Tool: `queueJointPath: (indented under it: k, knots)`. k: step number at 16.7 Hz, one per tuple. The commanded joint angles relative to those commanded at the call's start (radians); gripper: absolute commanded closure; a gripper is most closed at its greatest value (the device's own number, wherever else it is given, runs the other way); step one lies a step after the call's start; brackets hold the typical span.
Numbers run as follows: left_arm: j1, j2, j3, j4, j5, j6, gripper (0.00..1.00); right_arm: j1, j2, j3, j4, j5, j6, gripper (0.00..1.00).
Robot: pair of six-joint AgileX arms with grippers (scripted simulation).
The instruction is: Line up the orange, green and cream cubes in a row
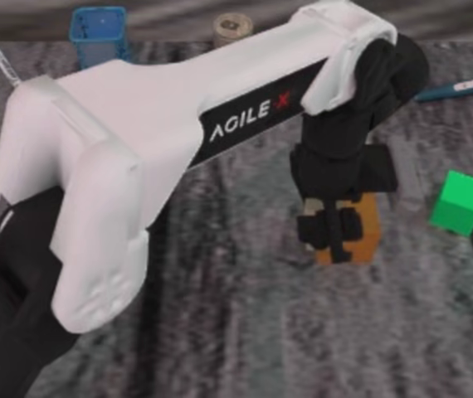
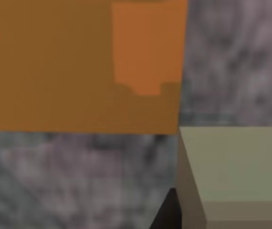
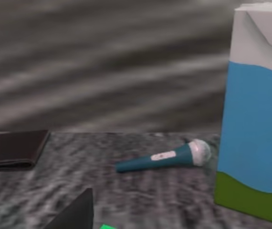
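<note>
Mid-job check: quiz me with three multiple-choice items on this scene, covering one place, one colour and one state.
1. The left end effector is directly over: A the orange cube; B a plate; C bare table.
2. The lone cube at the top view's right is: A red; B green; C blue.
3. The microphone is: A standing upright; B hanging; C lying flat.

Key: A, orange shows beneath it; B, its faces are bright green; C, it lies lengthwise on the table.
</note>
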Motion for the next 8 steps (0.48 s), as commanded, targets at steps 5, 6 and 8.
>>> queueJointPath:
  k: [5,6,8]
  knots:
    - [-0.025,0.006,0.016,-0.008,0.0,-0.008,1.0,0.0,0.0,0.0,0.0,0.0,0.0,0.0]
    - [-0.022,0.002,0.014,-0.006,0.001,-0.006,1.0,0.0,0.0,0.0,0.0,0.0,0.0,0.0]
    - [-0.025,0.004,-0.002,0.011,0.0,-0.004,1.0,0.0,0.0,0.0,0.0,0.0,0.0,0.0]
